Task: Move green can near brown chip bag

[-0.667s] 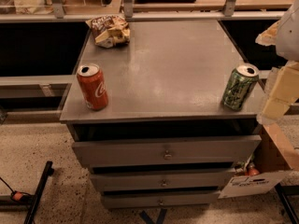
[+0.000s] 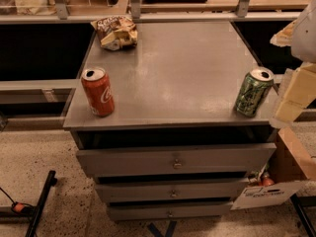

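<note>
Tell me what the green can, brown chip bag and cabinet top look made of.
The green can: likely thin metal, glossy print, bare silver lid. The brown chip bag: crinkled film, plastic or foil by its creases. The cabinet top: probably painted grey metal, dull sheen. The gripper is at the right edge, beside the can.

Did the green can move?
No. The green can stands at the same spot by the table's front right corner, with the gripper just right of it.
</note>
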Tool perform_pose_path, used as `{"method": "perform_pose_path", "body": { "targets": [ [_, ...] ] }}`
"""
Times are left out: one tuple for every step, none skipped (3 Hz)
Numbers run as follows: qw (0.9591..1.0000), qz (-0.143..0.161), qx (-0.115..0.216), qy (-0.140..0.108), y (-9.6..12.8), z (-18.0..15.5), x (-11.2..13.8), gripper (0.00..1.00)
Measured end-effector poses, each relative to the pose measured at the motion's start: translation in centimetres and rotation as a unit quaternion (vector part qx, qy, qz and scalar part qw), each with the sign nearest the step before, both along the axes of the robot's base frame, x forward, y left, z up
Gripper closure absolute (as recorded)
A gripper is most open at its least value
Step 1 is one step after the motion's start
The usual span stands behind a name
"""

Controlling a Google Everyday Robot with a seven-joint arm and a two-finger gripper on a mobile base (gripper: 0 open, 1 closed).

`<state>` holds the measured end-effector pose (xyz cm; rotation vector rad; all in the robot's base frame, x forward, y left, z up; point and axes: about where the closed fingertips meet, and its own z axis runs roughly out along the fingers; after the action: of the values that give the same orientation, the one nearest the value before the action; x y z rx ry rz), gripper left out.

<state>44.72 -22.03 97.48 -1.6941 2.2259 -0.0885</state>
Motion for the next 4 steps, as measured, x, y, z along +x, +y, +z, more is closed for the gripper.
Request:
{"method": "perform_pose_path", "body": {
  "targets": [
    [0.9991, -0.017, 0.037, -0.009, -1.6, -1.5, 2.7, 0.00],
    [0.9962, -0.029, 0.080, -0.021, -3.5, -3.4, 5.5, 0.00],
    [0.9905, -0.041, 0.127, -0.030, -5.4, -5.6, 7.3, 0.00],
    [0.9828, -0.052, 0.175, -0.031, -6.3, -7.5, 8.3, 0.00]
  ]
}}
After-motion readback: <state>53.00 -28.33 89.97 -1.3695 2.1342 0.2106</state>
